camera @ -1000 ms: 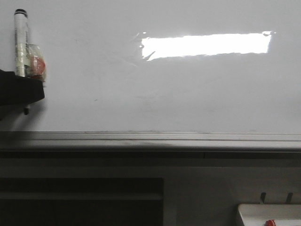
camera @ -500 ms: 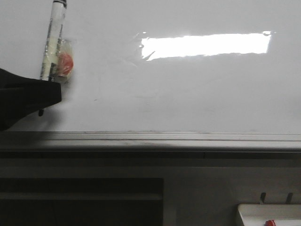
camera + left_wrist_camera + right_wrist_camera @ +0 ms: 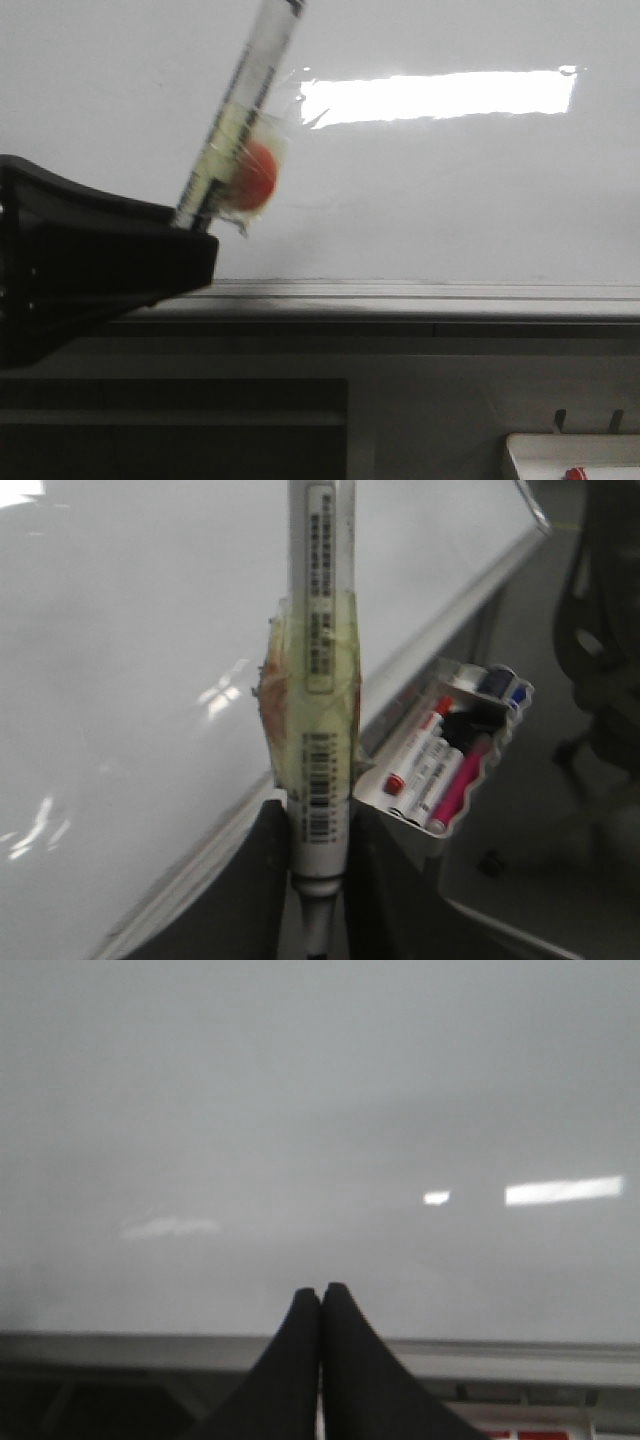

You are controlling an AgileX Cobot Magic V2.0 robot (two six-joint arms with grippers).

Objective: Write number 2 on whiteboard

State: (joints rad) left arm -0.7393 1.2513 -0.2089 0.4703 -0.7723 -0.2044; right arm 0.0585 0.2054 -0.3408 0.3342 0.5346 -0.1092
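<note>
Front view: one glossy whiteboard point(image 3: 450, 190); one taped cylindrical marker point(image 3: 235, 125) clamped in left gripper point(image 3: 312, 855); right gripper point(image 3: 320, 1305) fingertips together.

The left pincer point(image 3: 200, 232) is a matte black, blocky housing with a curved top edge and 2 dark, smooth fingers point(image 3: 262, 880). The right pincer point(image 3: 320, 1305) has 2 black fingers tapering to rounded points.

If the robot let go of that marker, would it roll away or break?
The marker looks like a round, stiff plastic tube, so it would probably roll, not bend. The lumpy tape wad on its side might stop it quickly. It seems light and unlikely to break. The left gripper pinches it near one end.
</note>
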